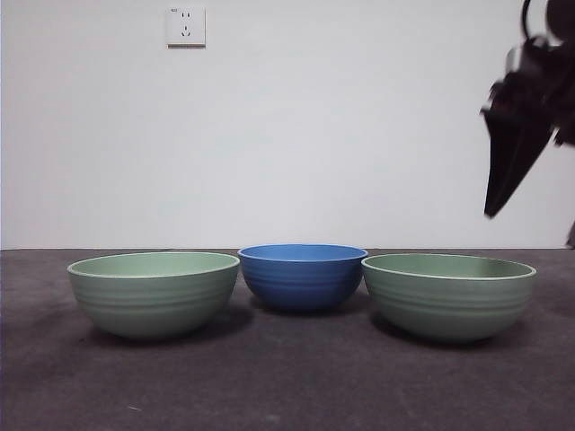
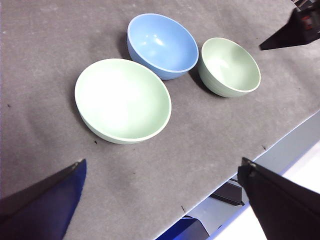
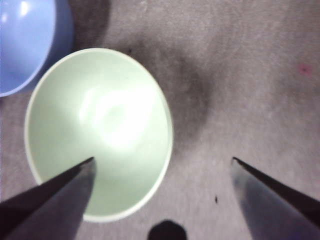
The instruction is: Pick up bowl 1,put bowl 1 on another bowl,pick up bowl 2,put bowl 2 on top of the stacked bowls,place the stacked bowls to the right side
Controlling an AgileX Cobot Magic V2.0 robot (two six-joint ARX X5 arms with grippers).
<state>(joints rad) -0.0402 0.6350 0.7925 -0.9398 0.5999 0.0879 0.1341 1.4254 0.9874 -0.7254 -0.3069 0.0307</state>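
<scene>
My right end effector [image 1: 492,211] hangs spread wide above the right-hand green bowl [image 1: 448,295].

Three bowls stand in a row on the grey table [image 1: 287,377]: the left-hand green bowl [image 1: 154,292], the blue bowl [image 1: 302,275] between them (set a little further back, nothing stacked in it), then the green one under me. My left end effector [image 2: 160,200] is also released, holding nothing, raised off to the side of the row.
</scene>
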